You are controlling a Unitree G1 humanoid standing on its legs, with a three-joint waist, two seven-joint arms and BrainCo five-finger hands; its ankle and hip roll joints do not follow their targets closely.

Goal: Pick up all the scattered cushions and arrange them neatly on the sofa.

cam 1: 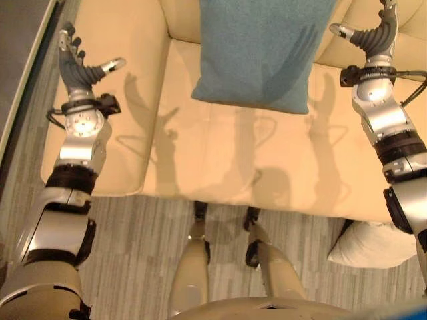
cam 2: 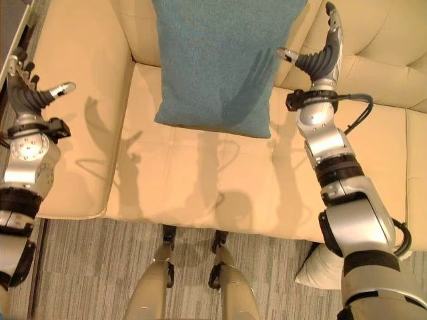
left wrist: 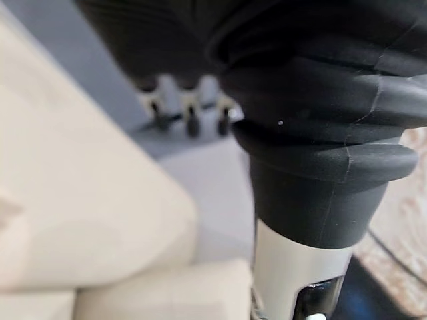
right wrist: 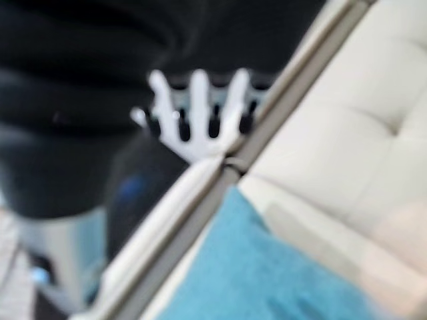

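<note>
Two cushions are showing: a teal cushion (cam 1: 263, 50) leaning upright on the sofa (cam 1: 220, 153), and what seems a white cushion (cam 1: 370, 245) lying on the floor against the sofa's front. Left hand (cam 1: 77, 63) and right hand (cam 2: 323, 57) are hovering beside the teal one, fingers spread, touching nothing.

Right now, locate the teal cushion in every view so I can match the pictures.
Left eye view: teal cushion top centre, leaning on the sofa's backrest.
Right eye view: top centre, left of the right hand.
Left wrist view: not in it.
Right wrist view: bottom centre.
Shared landmark: the cream sofa.
</note>
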